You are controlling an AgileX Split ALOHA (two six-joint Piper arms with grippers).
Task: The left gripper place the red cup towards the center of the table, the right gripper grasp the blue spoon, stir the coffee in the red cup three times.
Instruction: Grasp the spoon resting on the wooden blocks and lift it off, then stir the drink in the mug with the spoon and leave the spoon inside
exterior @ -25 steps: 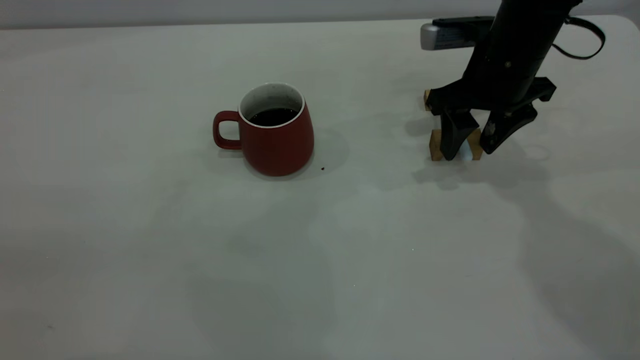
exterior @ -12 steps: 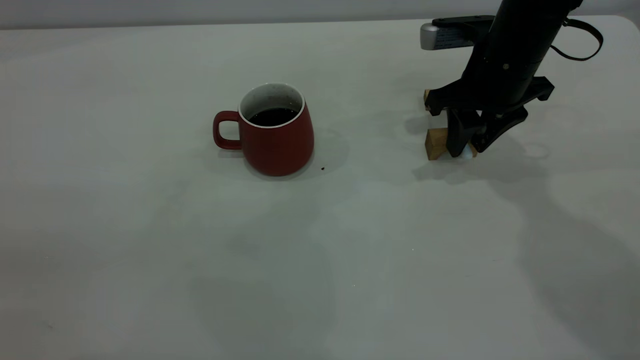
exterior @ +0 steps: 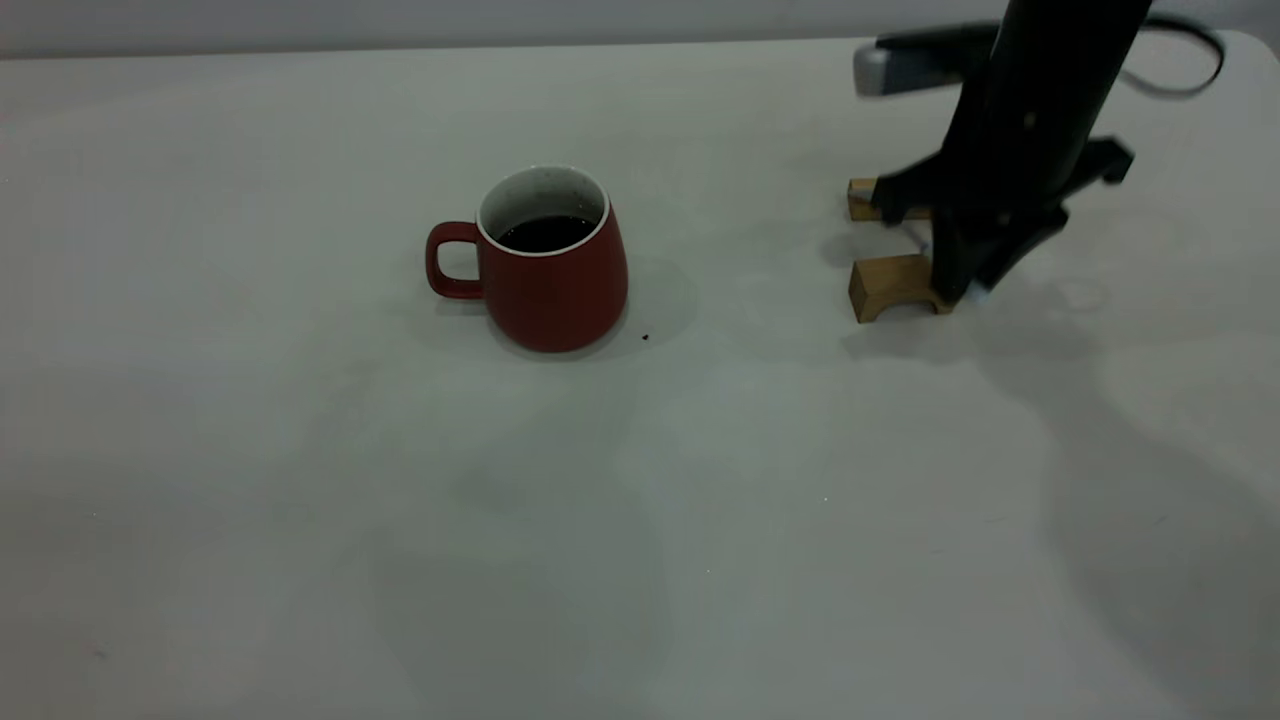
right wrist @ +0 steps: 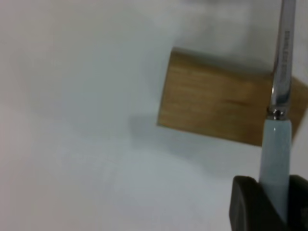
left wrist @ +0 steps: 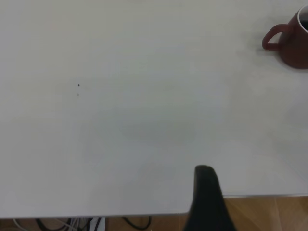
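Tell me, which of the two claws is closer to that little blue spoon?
The right. The right gripper is shut on the blue spoon, above a wooden block. The left gripper hangs near the table edge, far off.

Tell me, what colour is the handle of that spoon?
Pale blue, with a grey metal neck; the blue spoon shows best in the right wrist view.

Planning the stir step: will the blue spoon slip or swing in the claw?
The blue spoon looks stiff: metal neck, straight line. Its pale handle seems smooth and rounded, so it may slip or pivot in the right claw, which pinches only the handle end. It is slim, so probably light.
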